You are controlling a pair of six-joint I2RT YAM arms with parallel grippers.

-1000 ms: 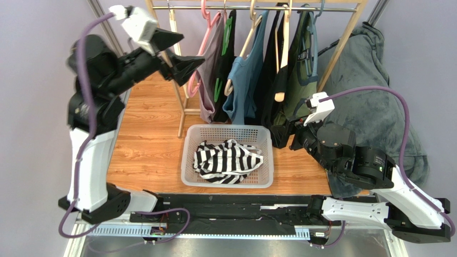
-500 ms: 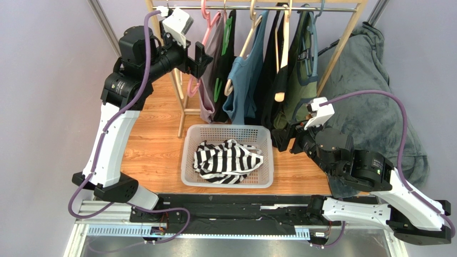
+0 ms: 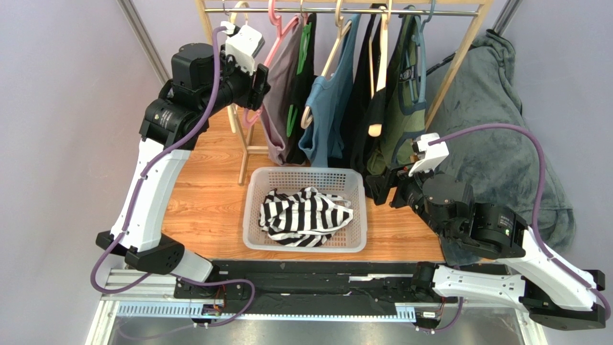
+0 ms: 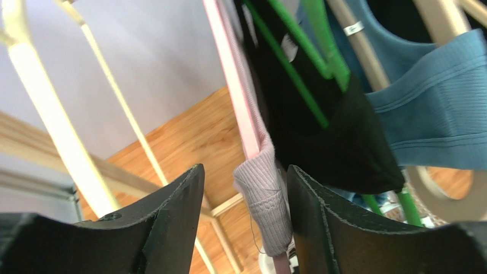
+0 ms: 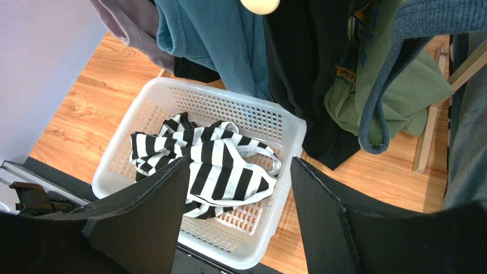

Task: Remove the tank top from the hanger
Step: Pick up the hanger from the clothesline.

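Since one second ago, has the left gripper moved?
Yes. The left gripper moved in past the rack's left post and now straddles the grey strap on the pink hanger.

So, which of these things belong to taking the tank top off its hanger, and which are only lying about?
Belong to the job:
- mauve tank top
- pink hanger
- left gripper, open, its fingers on either side of the strap

Only lying about:
- white basket
- striped garment inside it
- teal tank top
- olive shirt
- grey blanket
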